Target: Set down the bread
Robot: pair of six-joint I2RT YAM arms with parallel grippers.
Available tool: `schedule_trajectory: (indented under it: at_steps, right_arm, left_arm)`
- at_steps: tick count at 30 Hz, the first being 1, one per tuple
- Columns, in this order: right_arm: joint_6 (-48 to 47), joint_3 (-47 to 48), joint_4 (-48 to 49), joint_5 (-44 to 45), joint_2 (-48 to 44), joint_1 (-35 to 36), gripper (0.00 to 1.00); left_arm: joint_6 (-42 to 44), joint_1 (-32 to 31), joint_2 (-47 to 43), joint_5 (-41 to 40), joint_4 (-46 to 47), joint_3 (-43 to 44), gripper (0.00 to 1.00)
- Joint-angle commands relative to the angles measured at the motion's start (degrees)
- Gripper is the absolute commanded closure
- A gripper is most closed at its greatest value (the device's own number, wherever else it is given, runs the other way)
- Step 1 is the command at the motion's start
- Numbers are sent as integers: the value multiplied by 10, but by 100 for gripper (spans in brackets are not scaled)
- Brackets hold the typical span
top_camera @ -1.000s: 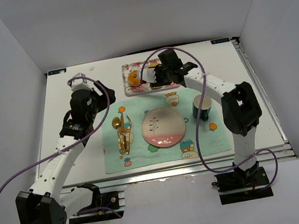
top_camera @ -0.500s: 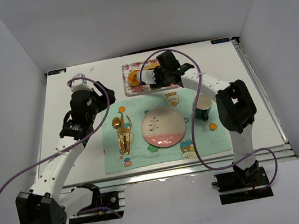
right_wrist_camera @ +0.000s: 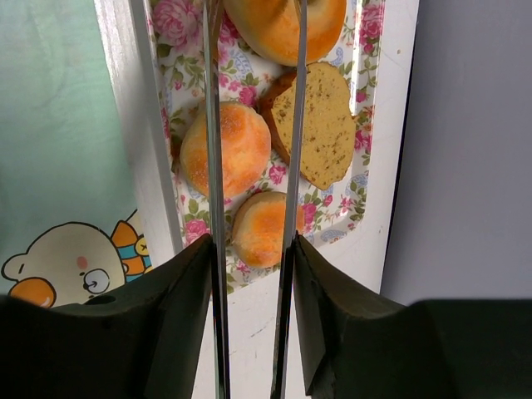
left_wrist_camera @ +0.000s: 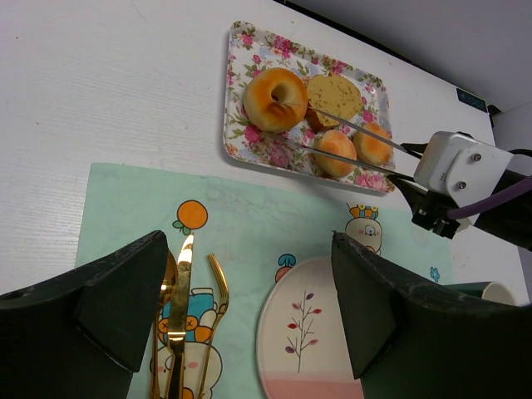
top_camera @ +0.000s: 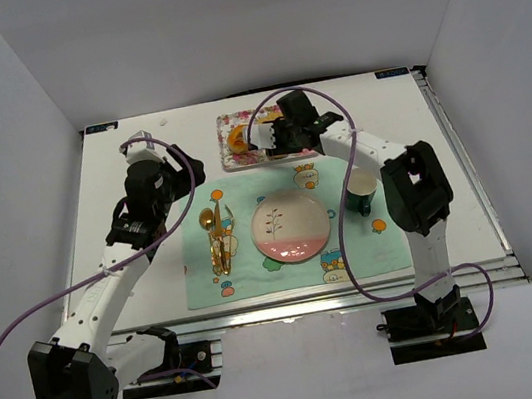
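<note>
A floral tray at the back holds a bagel, a flat seeded slice and two small buns. My right gripper is shut on metal tongs, whose two blades reach out over the tray. In the right wrist view the blades stand apart. They span the near small bun and run on to the bagel; no bread is pinched. My left gripper is open and empty above the mat. A pink-and-white plate lies on the mat.
A green placemat carries gold cutlery left of the plate and a green cup to its right. White walls enclose the table on three sides.
My right arm has shifted a little left, bringing the tongs further over the tray. The left arm has not moved.
</note>
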Motion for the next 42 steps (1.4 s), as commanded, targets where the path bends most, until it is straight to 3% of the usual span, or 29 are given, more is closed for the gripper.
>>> schedule_trajectory:
  at_steps: [1, 7, 11, 17, 28, 42]
  right_arm:
    - [-2, 29, 9, 7, 14, 1, 53]
    - [4, 32, -2, 4, 17, 2, 61]
    - [17, 37, -11, -8, 15, 2, 78]
    - [57, 54, -25, -28, 0, 0, 94]
    - [135, 35, -73, -91, -92, 0, 100]
    - [101, -273, -174, -190, -410, -6, 100]
  left_arm:
    - [1, 2, -11, -5, 2, 10, 11]
    - [2, 2, -10, -4, 0, 9, 11]
    - [0, 2, -10, -4, 4, 7, 11]
    - [1, 2, -8, -4, 6, 8, 11]
    - [2, 3, -11, -6, 8, 9, 11]
    - [2, 4, -7, 5, 26, 0, 11]
